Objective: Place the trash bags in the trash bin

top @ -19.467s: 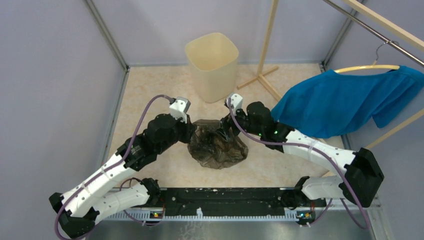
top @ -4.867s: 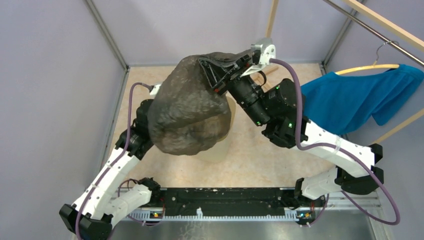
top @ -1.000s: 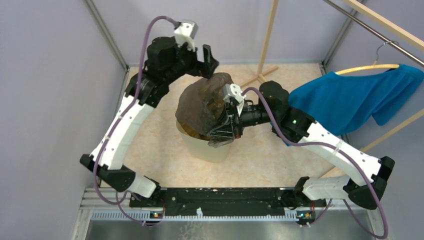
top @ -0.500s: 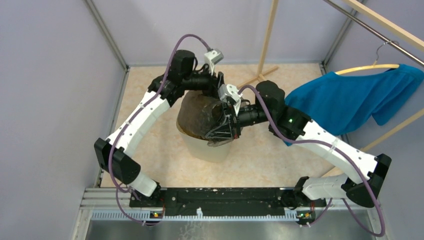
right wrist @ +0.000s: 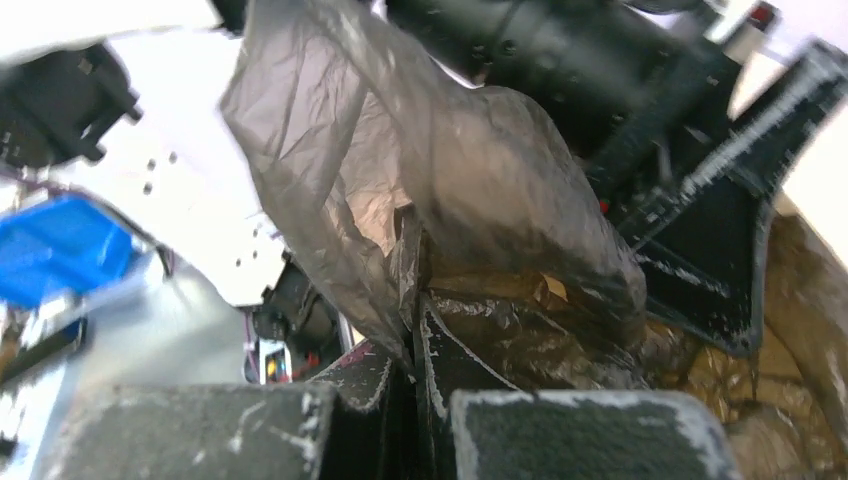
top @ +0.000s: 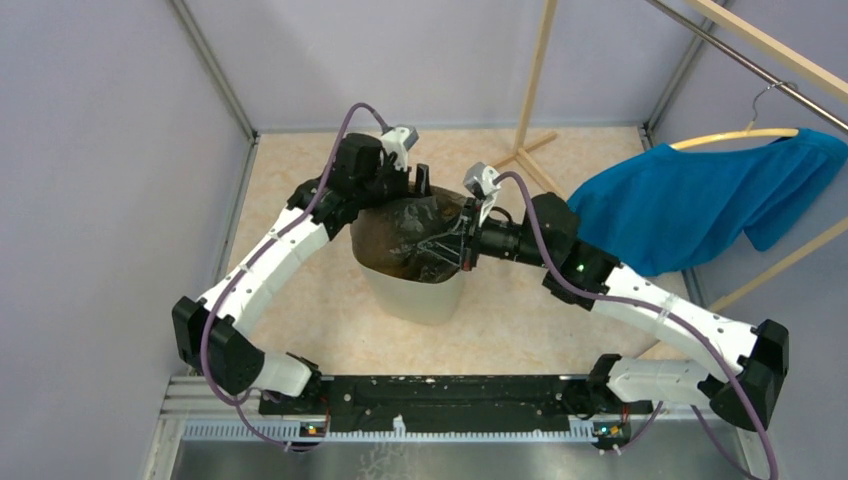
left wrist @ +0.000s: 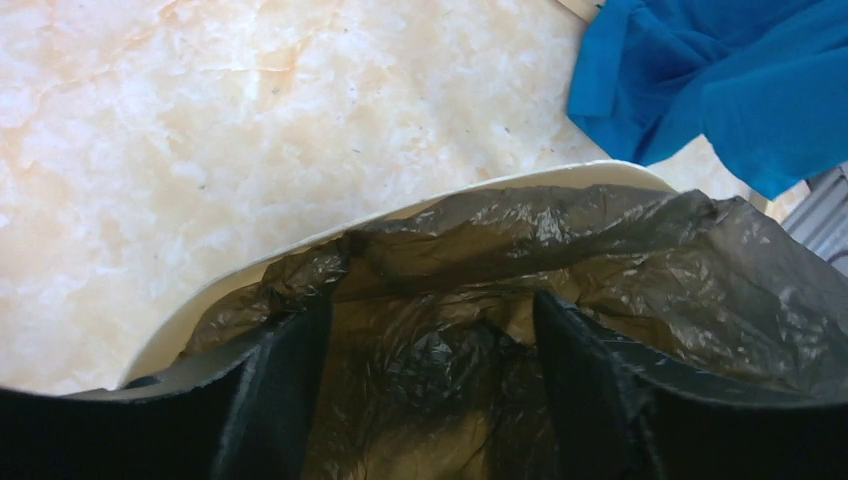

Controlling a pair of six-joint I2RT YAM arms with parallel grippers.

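Plastic of the trash bag (top: 405,235), which stood as a tall dome above the trash bin (top: 418,295) a second ago, has sunk. Most of it now lies inside the cream rim, with some film bunched over the rim by the right claw (top: 455,245). Much earlier the bag lay crumpled on the tabletop (top: 510,310) and the bin stood close to the far edge; the bin now stands about the middle of the tabletop, between the two arms.

The left arm, raised high toward the far-left corner a second ago, has come down. It reaches from the near-left corner with its elbow bent outward, and the left claw (top: 412,188) points down at the far side of the bin's mouth. In the left wrist view its fingers (left wrist: 275,390) stand well apart, with wrinkled film lying between them and the rim curving just beyond.

The right arm stretches from the near-right corner, its forearm roughly level, to the right side of the bin's mouth. In its wrist view the claw is pinched together on a thin pleat of the bag, which rises from between the fingertips.

A blue garment (top: 690,205) hangs at the right edge, apart from both arms.
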